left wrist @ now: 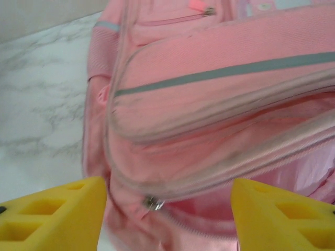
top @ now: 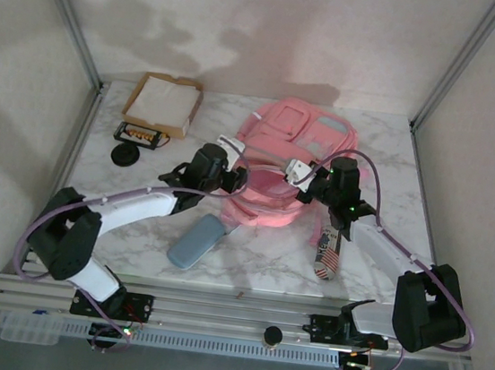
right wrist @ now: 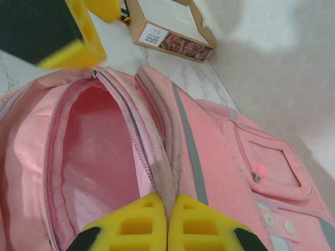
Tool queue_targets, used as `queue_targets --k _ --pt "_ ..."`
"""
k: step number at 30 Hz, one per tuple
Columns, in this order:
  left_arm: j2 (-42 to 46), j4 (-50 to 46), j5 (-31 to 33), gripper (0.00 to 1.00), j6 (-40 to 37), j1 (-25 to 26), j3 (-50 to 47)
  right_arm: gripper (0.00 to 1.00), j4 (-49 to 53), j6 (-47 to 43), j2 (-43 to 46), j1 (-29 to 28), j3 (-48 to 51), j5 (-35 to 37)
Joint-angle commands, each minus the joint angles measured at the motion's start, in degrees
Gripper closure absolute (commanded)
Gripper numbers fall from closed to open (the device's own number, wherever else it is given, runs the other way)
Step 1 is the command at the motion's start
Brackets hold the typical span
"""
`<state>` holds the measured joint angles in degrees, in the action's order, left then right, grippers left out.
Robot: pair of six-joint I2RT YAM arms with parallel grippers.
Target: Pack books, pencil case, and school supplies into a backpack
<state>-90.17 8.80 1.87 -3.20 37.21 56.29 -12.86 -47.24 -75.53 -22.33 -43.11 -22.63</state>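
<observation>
Top view: pink backpack (top: 303,133) lies at centre, toward the upper half of the frame, on the marble table (top: 394,167). Its front pockets face up and its mouth faces the bottom of the frame.

Left gripper (top: 236,170) sits at the left edge of the backpack mouth. Left wrist view: left gripper (left wrist: 167,183) has its 2 yellow fingers (left wrist: 57,209) spread wide at the lower corners of the frame. Nothing is clamped between them. The backpack (left wrist: 209,104) and its zipper pull lie just beyond the gap.

Right gripper (top: 292,174) sits at the right side of the mouth. Right wrist view: right gripper (right wrist: 167,209) has its 2 yellow fingers (right wrist: 131,222) pressed together at the bottom centre, pinching the zippered rim of the backpack (right wrist: 220,157). The main compartment gapes at left and shows pink lining. A left-gripper finger (right wrist: 94,44) shows at upper left, beside the rim.

Other items, top view:
- Cardboard tray (top: 163,102) with a white sheet, upper left, apart from the backpack. It also shows at the top of the right wrist view (right wrist: 172,39).
- Small dark object with orange parts (top: 141,135), just below the tray; too small to identify.
- Blue-grey pencil case (top: 197,240), lower centre-left, near the table's front edge.
- Flag-printed pouch (top: 328,253), lower centre-right, beside the right arm.
</observation>
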Motion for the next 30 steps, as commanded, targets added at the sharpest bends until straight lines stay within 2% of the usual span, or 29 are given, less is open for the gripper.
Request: queue_targets --k 1,5,10,12,15,18,19,20,25,26,27,30 --pt "-4.4 -1.7 -4.9 0.32 -8.9 1.3 5.2 1.0 -3.3 3.5 2.0 -0.1 0.4 -1.7" --pt "-6.5 -5.4 -10.6 0.31 -12.2 1.5 9.5 1.0 -4.5 5.7 2.0 0.0 0.8 -1.6" --pt "-11.3 -8.6 -12.2 0.37 -14.6 1.9 15.3 1.0 -8.7 11.2 2.4 0.1 1.5 -1.8" --pt "-12.9 -10.1 -12.7 0.49 -15.2 1.9 17.1 1.0 -7.5 12.5 1.9 0.1 0.4 -1.7" --pt "-13.5 -10.8 -13.8 0.72 -15.6 1.9 18.2 1.0 -5.2 18.0 1.5 0.0 -1.5 -0.8" --pt "-13.1 -9.9 -13.6 0.95 -15.0 1.9 18.2 1.0 -4.4 27.4 2.2 0.1 -2.2 3.2" --pt "-13.0 -9.7 -13.1 1.0 -14.7 1.9 18.4 0.97 -2.6 31.0 2.5 0.1 -2.9 5.1" --pt "-13.0 -9.6 -12.4 1.0 -14.3 1.9 18.7 0.86 -1.1 34.4 3.1 0.1 -3.3 6.5" --pt "-12.8 -9.1 -8.8 1.0 -10.7 1.9 19.5 0.65 8.9 51.2 8.4 0.2 -5.8 7.4" --pt "-12.9 -9.5 -8.0 1.0 -9.7 2.0 19.8 0.54 10.7 56.4 9.7 0.2 -6.0 7.3" --pt "-13.0 -9.7 -6.8 1.0 -8.3 2.0 20.0 0.47 12.7 61.5 10.5 0.2 -6.3 8.0" --pt "-13.1 -10.6 -4.9 1.0 -4.2 2.2 20.5 0.4 23.7 76.1 12.5 0.1 -8.1 10.9"
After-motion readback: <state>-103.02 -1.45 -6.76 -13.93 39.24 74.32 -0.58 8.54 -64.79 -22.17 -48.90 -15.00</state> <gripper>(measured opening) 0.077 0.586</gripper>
